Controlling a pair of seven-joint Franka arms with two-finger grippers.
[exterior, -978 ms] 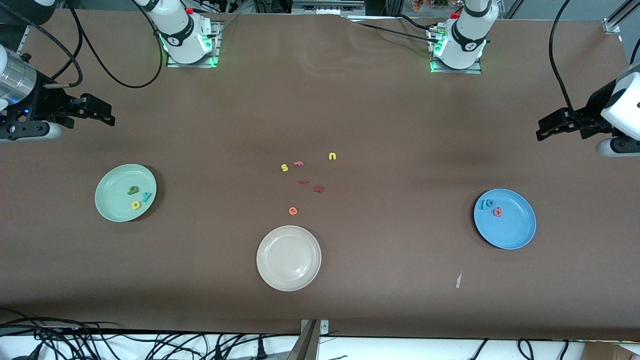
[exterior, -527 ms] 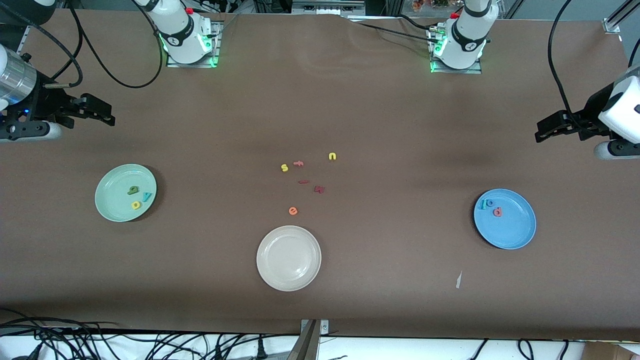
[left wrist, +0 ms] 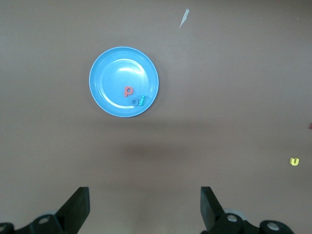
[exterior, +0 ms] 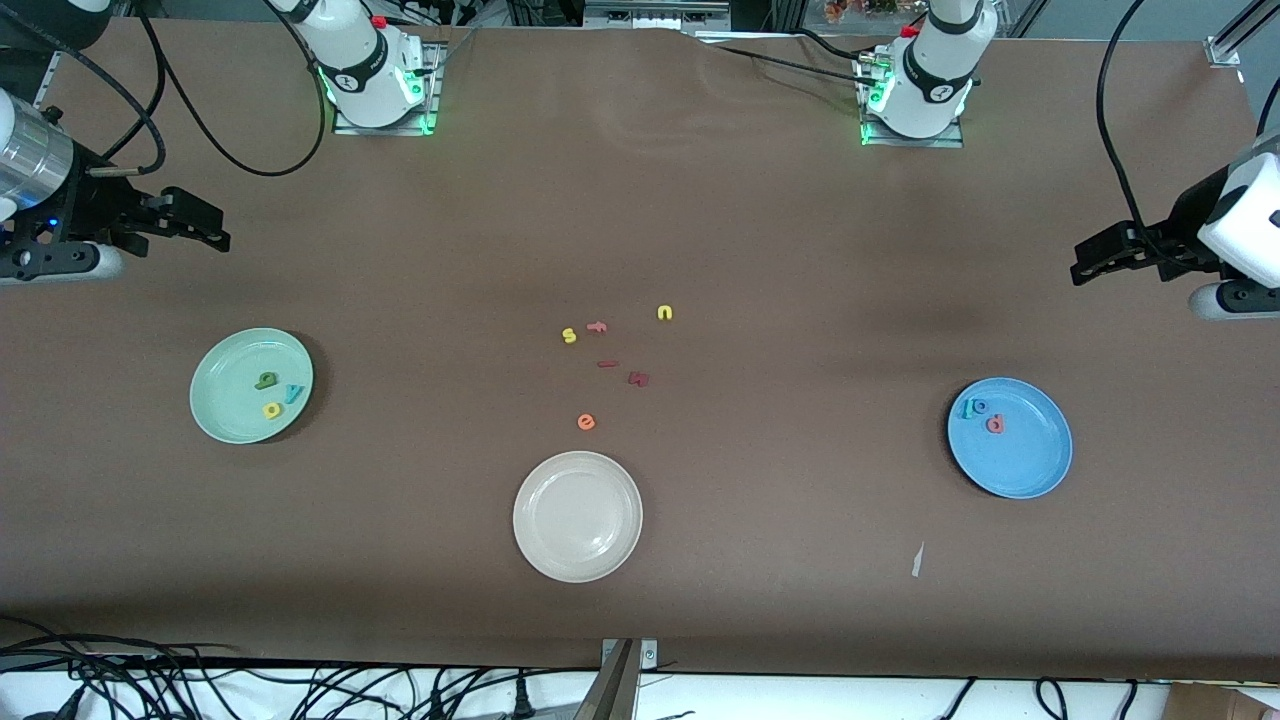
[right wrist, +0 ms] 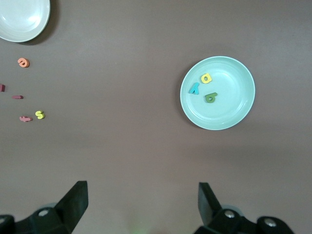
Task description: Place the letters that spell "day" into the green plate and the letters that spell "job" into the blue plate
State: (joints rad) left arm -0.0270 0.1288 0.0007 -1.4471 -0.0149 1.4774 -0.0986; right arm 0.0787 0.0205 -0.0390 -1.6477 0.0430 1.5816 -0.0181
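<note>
Nothing moved; "job" letters (exterior: 980,412) clear of left pincer (exterior: 1082,268).

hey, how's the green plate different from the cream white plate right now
The green plate is pale mint and holds three small foam letters; the cream-white plate holds nothing. The green plate sits toward the right arm's end of the table, the cream-white plate mid-table and nearer the front camera. Both are round, shallow and similar in size.

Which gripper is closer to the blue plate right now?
Left. The left gripper hangs open just off the blue plate at that end; the right gripper waits open near the green plate.
</note>
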